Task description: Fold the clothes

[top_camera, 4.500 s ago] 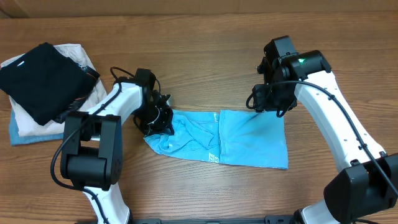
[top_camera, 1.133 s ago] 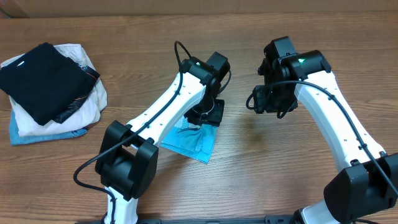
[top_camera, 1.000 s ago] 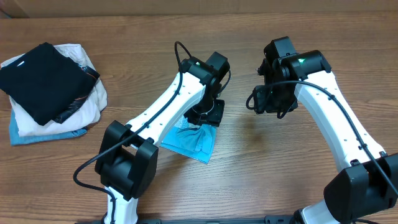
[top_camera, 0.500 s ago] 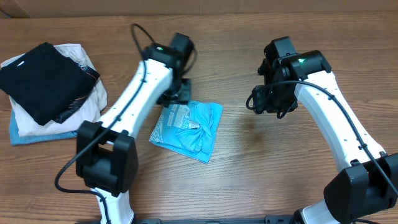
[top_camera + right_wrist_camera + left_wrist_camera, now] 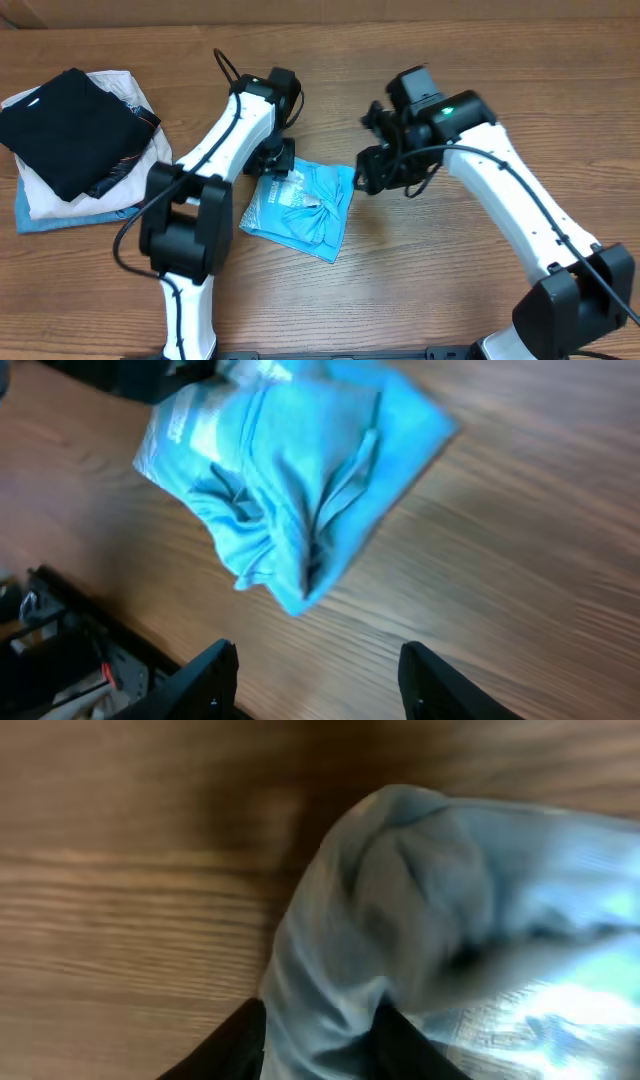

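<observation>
The clothes (image 5: 305, 205), a sky-blue T-shirt, lie folded into a small rumpled square in the middle of the table. My left gripper (image 5: 272, 165) sits at the shirt's upper-left corner. In the left wrist view a thick fold of the clothes (image 5: 400, 900) fills the gap between the dark fingers, and the left gripper (image 5: 320, 1045) is part open. My right gripper (image 5: 368, 178) hovers beside the shirt's right edge. In the right wrist view the right gripper (image 5: 318, 685) stands open over bare wood, with the clothes (image 5: 290, 490) ahead of it.
A pile of folded garments sits at the far left: a black one (image 5: 65, 125) on a cream one (image 5: 135, 160), over a pale blue one (image 5: 40, 218). Dark stand hardware (image 5: 50, 650) shows at the table's near edge.
The shirt went from a long folded strip to a folded square. My left gripper rose a little at its upper-left corner and opened partway. My right arm swung left to the shirt's right edge.
</observation>
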